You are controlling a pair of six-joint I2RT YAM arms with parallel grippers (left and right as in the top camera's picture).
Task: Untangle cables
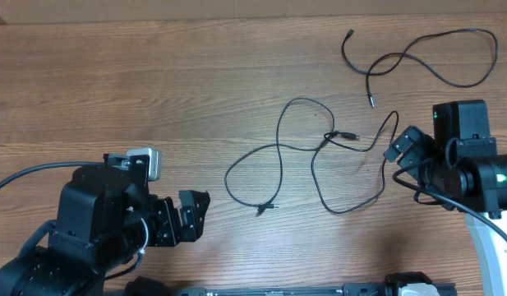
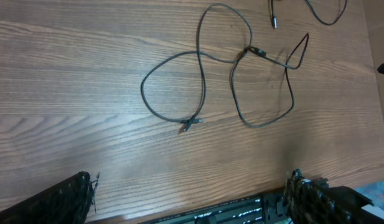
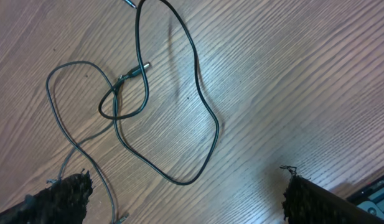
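Cables (image 1: 331, 136) lie crossed on the table (image 1: 113, 82). The right gripper (image 1: 398, 150) is high above them and the left gripper (image 1: 197, 214) well apart. Both stand wide, empty.

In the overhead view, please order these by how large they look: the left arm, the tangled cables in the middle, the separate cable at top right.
1. left arm, though it stands nearer the camera, so this is unsure.
2. tangled cables.
3. separate cable, spreading slightly less.
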